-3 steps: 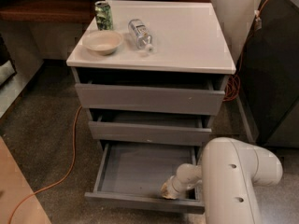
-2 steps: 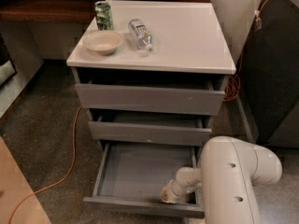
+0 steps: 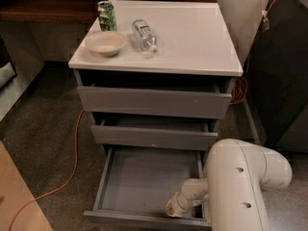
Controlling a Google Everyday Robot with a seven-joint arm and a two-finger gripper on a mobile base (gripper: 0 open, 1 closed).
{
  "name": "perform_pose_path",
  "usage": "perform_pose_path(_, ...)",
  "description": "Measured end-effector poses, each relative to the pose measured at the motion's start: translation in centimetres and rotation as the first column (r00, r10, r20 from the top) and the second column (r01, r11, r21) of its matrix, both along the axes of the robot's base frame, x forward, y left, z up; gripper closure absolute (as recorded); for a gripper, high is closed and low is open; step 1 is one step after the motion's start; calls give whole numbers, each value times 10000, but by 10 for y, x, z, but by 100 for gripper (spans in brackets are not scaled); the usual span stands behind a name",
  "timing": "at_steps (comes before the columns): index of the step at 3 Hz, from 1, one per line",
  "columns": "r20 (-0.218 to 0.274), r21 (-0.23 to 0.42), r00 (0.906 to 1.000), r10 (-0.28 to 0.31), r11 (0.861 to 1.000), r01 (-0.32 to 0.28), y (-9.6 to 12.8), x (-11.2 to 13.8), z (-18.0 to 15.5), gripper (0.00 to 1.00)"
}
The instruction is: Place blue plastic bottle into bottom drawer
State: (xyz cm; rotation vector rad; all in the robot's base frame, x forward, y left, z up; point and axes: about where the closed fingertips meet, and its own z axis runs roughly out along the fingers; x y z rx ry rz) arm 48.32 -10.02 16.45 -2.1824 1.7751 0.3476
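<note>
Hand (image 3: 172,209) sits at the front right corner of the open bottom drawer (image 3: 144,177); its grip cannot be told. Bottle (image 3: 144,34) lies on the worktop (image 3: 202,37), beside the bowl (image 3: 106,43). Judged step: drawer opening. Next move calls for reaching up to the bottle.

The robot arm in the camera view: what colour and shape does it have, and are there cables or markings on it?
The arm is off-white, a thick, smooth, rounded tube with two small dark holes. It narrows to a slimmer, jointed wrist. The gripper, in the front right corner of the bottom drawer, looks tan at its tip. No cables or markings show on it.
</note>
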Motion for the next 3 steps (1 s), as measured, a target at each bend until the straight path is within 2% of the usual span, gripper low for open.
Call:
perform_pose_path(1, 588, 353, 9982, 109, 9993, -130, 1, -4, 27, 98)
perform_pose_path(2, 1410, 751, 9892, 409, 9958, -519, 7, -8, 72, 67)
perform_pose_path(3, 2003, 966, 9767, 765, 9906, -974, 11, -18, 113, 45)
